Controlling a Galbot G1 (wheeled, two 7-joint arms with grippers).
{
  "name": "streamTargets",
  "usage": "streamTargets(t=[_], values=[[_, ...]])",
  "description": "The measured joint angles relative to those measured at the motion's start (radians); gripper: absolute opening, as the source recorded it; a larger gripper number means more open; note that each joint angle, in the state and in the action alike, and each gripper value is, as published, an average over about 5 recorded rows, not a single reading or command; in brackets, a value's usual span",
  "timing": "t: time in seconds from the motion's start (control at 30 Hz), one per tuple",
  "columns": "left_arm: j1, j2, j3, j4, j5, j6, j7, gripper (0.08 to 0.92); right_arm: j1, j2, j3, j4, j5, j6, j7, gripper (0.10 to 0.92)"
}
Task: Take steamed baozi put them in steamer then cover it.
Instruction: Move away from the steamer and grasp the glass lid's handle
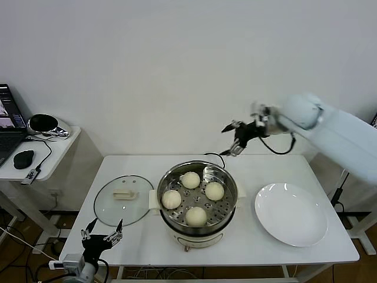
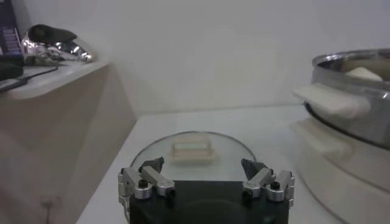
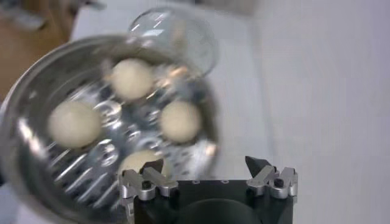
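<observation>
We see the steamer (image 1: 197,197) standing near the middle of the white worktop (image 1: 247,247), a shiny steel pot on a white base with pale side handles. All four buns (image 1: 190,180) lie on its perforated tray: one at the far side, one to the left, one to the right and one at the near edge, each apart from the others. The pot is uncovered. The glass lid (image 1: 122,200) lies flat on the worktop just to the left of the steamer, its cream handle facing up. On the other side, a white plate (image 1: 291,213) sits well apart from the pot and holds nothing. Our right gripper (image 1: 234,138) hangs in the air above and behind the far right rim of the steamer, its jaws spread wide and grasping nothing; from its wrist camera we look down on the buns in the tray with the lid beyond them. Our left gripper (image 1: 101,232) sits low at the near left edge of the worktop, just in front of the lid, with its jaws likewise released and empty; its wrist view shows the lid lying between the fingers (image 2: 145,182) farther off, and the steamer's handle off to one side. To the far left a small side table (image 1: 50,156) carries a laptop (image 1: 10,124), a mouse (image 1: 23,158) and a shiny rounded object.
</observation>
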Motion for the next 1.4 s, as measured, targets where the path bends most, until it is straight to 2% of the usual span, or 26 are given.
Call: streamTargets(t=[0.17, 0.33, 0.6, 0.9, 1.13, 1.4], values=[[-0.011, 0.014, -0.005, 0.009, -0.003, -0.006, 0.006, 0.823, -0.312, -0.045, 0.328, 0.091, 0.041, 0.053, 0.187, 0.823], [-0.018, 0.031, -0.012, 0.009, -0.007, -0.012, 0.011, 0.823, -0.646, -0.013, 0.66, 0.177, 0.079, 0.125, 0.353, 0.823], [-0.033, 0.055, -0.001, 0.021, 0.015, -0.048, 0.018, 0.823, -1.148, 0.157, 1.087, 0.282, 0.121, 0.249, 0.576, 0.823], [-0.078, 0.086, 0.017, 0.069, 0.173, -0.133, -0.014, 0.823, -1.53, 0.347, 1.315, 0.323, 0.131, 0.349, 0.694, 0.823], [-0.142, 0.146, 0.078, 0.181, 0.539, -0.269, -0.12, 0.823, -1.616, 0.421, 1.392, 0.34, 0.123, 0.383, 0.736, 0.823], [-0.233, 0.227, 0.197, 0.339, 0.957, -0.29, -0.317, 0.823, -1.677, 0.476, 1.444, 0.379, 0.094, 0.389, 0.754, 0.823]])
